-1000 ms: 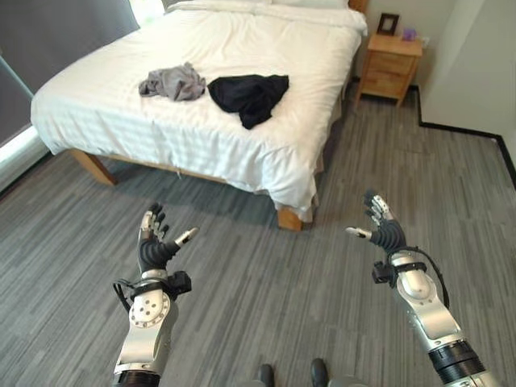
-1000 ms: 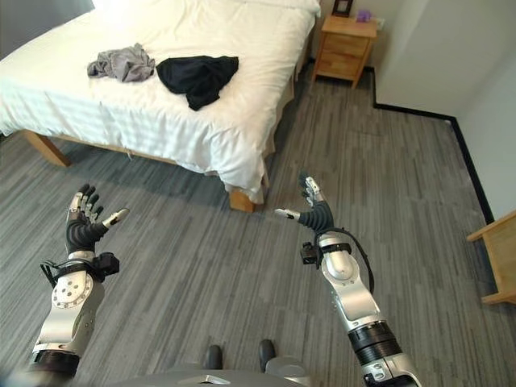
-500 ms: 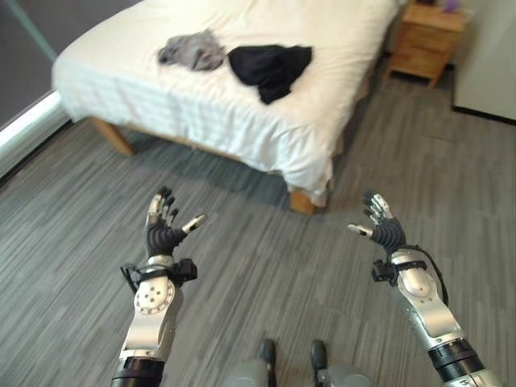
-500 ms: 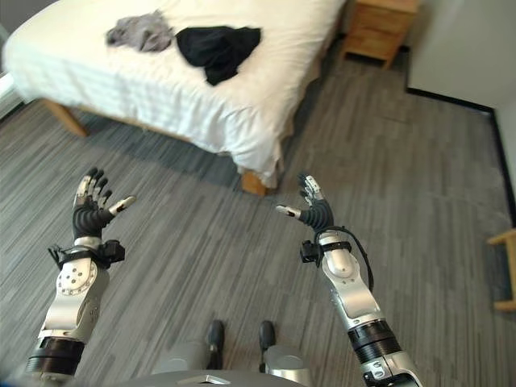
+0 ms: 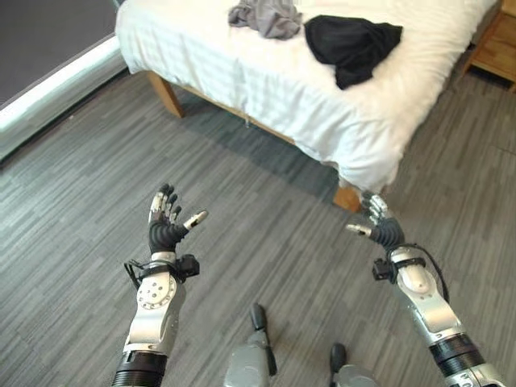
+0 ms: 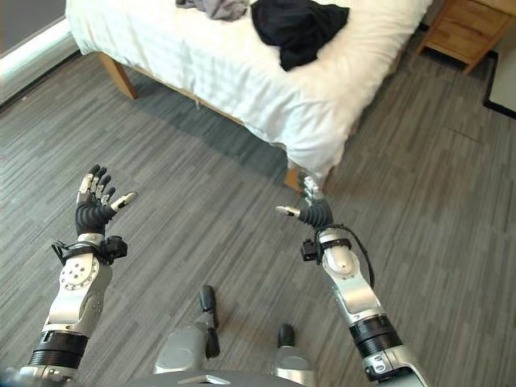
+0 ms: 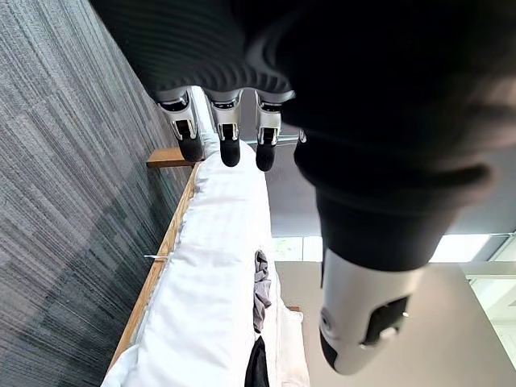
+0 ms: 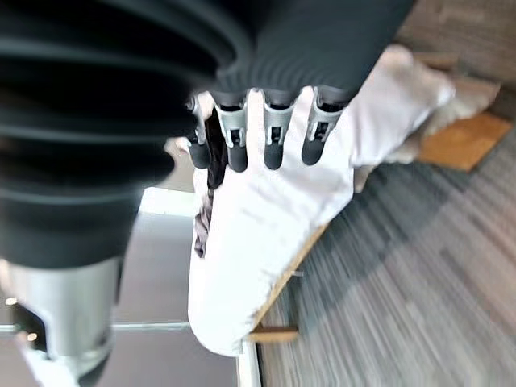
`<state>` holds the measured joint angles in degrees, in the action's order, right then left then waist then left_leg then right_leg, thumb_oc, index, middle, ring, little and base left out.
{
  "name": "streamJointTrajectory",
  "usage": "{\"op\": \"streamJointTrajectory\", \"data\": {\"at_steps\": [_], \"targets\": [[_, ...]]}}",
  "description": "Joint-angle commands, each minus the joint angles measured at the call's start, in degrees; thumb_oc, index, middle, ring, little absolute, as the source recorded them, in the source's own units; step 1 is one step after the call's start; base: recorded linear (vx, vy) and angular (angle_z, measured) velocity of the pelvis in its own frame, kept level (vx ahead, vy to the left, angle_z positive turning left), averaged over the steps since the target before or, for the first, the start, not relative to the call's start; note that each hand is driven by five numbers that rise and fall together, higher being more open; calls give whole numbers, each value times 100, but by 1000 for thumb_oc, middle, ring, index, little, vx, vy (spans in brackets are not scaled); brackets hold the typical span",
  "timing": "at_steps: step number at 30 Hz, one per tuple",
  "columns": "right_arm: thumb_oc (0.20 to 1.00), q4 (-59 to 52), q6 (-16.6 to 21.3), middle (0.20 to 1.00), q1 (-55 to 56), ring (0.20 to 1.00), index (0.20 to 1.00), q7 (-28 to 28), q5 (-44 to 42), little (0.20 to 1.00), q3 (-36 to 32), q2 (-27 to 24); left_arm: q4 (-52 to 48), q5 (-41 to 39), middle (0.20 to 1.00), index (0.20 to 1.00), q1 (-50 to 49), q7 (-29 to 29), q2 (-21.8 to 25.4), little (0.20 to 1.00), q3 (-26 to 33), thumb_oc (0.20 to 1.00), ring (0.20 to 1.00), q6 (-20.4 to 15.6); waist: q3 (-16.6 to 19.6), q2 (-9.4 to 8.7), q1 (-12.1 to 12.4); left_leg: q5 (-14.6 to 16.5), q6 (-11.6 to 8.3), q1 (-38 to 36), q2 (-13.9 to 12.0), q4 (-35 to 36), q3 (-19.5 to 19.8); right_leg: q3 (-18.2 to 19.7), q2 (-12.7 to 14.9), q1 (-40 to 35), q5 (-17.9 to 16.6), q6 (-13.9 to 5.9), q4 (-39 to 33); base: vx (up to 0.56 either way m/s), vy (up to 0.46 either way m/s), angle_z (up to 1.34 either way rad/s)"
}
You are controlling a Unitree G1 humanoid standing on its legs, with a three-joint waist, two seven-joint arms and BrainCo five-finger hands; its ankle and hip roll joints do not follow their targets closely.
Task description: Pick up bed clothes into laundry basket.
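Note:
A black garment point(image 5: 352, 44) lies crumpled on the white bed point(image 5: 266, 76), near its foot corner. A grey garment point(image 5: 264, 16) lies beside it, further toward the robot's left. My left hand point(image 5: 165, 225) is raised over the grey floor, open with straight fingers, holding nothing. My right hand point(image 5: 380, 229) is raised too, open and empty, just short of the bed's corner. Both hands are well away from the clothes. The grey garment point(image 7: 261, 290) and a sliver of the black one point(image 7: 257, 365) show past the left hand's fingers point(image 7: 229, 145).
Grey wood-look flooring point(image 5: 242, 218) stretches between me and the bed. The bed stands on wooden legs point(image 5: 167, 93), one at the near corner point(image 5: 347, 197). A wooden nightstand point(image 6: 470, 28) stands at the far right. A window sill point(image 5: 56, 89) runs along the left.
The camera has swung toward the left and down, so the bed now sits higher and further right in view. Both hands stay raised and open.

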<state>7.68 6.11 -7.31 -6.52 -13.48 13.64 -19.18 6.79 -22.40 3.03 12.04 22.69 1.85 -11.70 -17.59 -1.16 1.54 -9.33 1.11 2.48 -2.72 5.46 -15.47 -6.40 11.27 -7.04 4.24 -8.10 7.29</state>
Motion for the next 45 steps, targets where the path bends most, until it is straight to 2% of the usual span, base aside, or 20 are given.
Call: {"op": "streamJointTrajectory", "data": {"at_steps": [1,4,8,11,13,14,15,17,19,21,22,23,24,27,30,31,32,33,40,45], "targets": [[1000,-82,215,1000,-486,1000,1000,55,121,1000,33,231,-317,-102,1000,1000,226,-63,553,1000,18,1000,1000,-115,31,-228,-35,482,-342,-184,-357,-54,86,260,-201,625,-713,-215,1679,168,154,40],[1000,-43,245,1000,-440,1000,1000,5,68,1000,14,381,-318,-65,1000,1000,333,-97,648,1000,-34,1000,1000,-103,-46,-147,-139,645,-373,-403,-538,-46,37,-30,-86,1263,-700,-184,2111,234,74,55],[1000,-96,226,1000,-351,1000,1000,62,-97,1000,-30,391,-365,-237,1000,1000,360,-196,649,1000,-97,1000,1000,-90,1,-284,-373,945,-516,-692,-466,-46,133,-431,-113,1389,-502,-30,545,347,-39,26],[1000,6,237,1000,-443,1000,1000,59,-208,1000,-60,387,-287,-266,1000,1000,409,-234,619,1000,-79,1000,1000,-54,57,-393,-532,1222,-648,-1022,-444,-46,88,-710,-120,1598,-901,-90,-646,391,-71,7],[1000,8,221,1000,-479,1000,1000,90,-185,1000,19,443,-313,19,1000,1000,365,-255,561,1000,-174,1000,1000,-5,91,-450,-579,1457,-758,-1342,-451,-46,-82,-1311,-53,1779,-1187,-184,-1094,357,-68,-5],[1000,1,218,1000,-463,1000,1000,88,-181,1000,21,443,-330,42,1000,1000,347,-243,550,1000,-178,1000,1000,5,96,-434,-583,1468,-764,-1352,-469,-46,-78,-1326,-69,1761,-1183,-187,-1100,398,-55,-30],[1000,32,271,1000,-427,1000,1000,114,-19,1000,88,402,-164,-24,1000,1000,303,-307,457,1000,3,1000,1000,-49,161,-454,-616,1644,-820,-1697,-450,-46,-252,-1818,-4,1784,-1242,-164,-1082,409,-74,-38],[1000,77,324,1000,-291,1000,1000,113,-9,1000,56,347,-154,-261,1000,1000,212,-320,390,1000,110,1000,1000,-179,336,-430,-737,1854,-858,-2025,-381,-46,-254,-1723,-72,1626,-1217,-26,-1081,527,-57,-34],[1000,141,287,1000,-212,1000,1000,162,-3,1000,105,363,-96,-231,1000,1000,164,-319,297,1000,33,1000,1000,-146,408,-336,-825,1703,-932,-2136,-420,-97,-193,-1661,-139,1539,-1224,50,-1072,356,-47,-15],[1000,237,326,1000,-186,1000,1000,188,85,1000,229,219,7,-272,1000,1000,176,-308,206,1000,-20,1000,1000,-199,459,-135,-883,1192,-1178,-1902,-764,-1435,-154,-1676,-422,1113,-1019,332,-1133,342,-157,-15],[1000,237,327,1000,-191,1000,1000,187,84,1000,229,218,9,-272,1000,1000,180,-309,206,1000,-18,1000,1000,-201,467,-150,-898,1175,-1180,-1868,-754,-1449,-136,-1688,-407,1127,-1035,342,-1142,341,-191,-24],[1000,192,324,1000,-232,1000,1000,140,101,1000,212,87,-55,-362,1000,1000,182,-272,234,1000,3,1000,1000,-257,376,-226,-822,684,-1271,-1304,-927,-2853,90,-1495,-581,796,-874,585,-1199,351,-173,-48],[1000,146,323,1000,-225,1000,1000,123,142,1000,161,16,-97,-374,1000,1000,217,-221,251,1000,20,1000,1000,-287,319,-293,-767,439,-1315,-1078,-931,-3411,255,-1420,-625,641,-781,694,-1228,447,-178,-104],[1000,70,284,1000,-165,1000,1000,26,321,1000,89,-114,-119,-250,1000,1000,286,-64,197,1000,-49,1000,1000,-260,137,-572,-608,857,-1075,-309,-761,-4060,479,-967,-580,296,-590,725,-1229,304,14,-134],[1000,9,275,1000,-120,1000,1000,48,421,1000,21,-216,-181,-321,1000,1000,252,-39,227,1000,85,1000,1000,-311,96,-633,-530,923,-978,-41,-827,-3483,445,-700,-529,212,-557,598,-1229,186,151,-107],[1000,-54,246,1000,-119,1000,1000,57,530,1000,57,-259,-218,-309,1000,1000,117,14,184,1000,167,1000,1000,-314,88,-574,-425,1058,-919,-160,-841,-2722,384,-398,-529,110,-489,478,-1229,234,233,-160],[1000,-55,245,1000,-119,1000,1000,57,530,1000,57,-258,-218,-309,1000,1000,117,14,185,1000,167,1000,1000,-314,89,-582,-419,1047,-917,-170,-833,-2703,374,-391,-522,113,-490,477,-1229,285,332,-134],[1000,-66,221,1000,-136,1000,1000,85,647,1000,103,-300,-194,-296,1000,1000,44,82,125,1000,193,1000,1000,-320,109,-510,-377,1065,-950,-162,-828,-1971,556,-202,-532,47,-450,403,-1229,142,165,-109],[1000,-152,221,1000,53,1000,1000,149,974,1000,39,-375,-289,-255,1000,1000,-129,-23,-31,1000,66,1000,1000,-308,362,-267,-448,742,-965,-916,-816,-262,427,-136,-510,-176,-396,272,-1228,176,217,-71],[1000,-36,174,1000,132,1000,1000,139,1069,1000,54,-258,-372,-172,1000,1000,-222,-158,21,1000,-104,1000,1000,-247,488,-293,-451,783,-873,-1038,-707,-46,318,-91,-365,-113,-487,142,-1227,70,134,51]]}}
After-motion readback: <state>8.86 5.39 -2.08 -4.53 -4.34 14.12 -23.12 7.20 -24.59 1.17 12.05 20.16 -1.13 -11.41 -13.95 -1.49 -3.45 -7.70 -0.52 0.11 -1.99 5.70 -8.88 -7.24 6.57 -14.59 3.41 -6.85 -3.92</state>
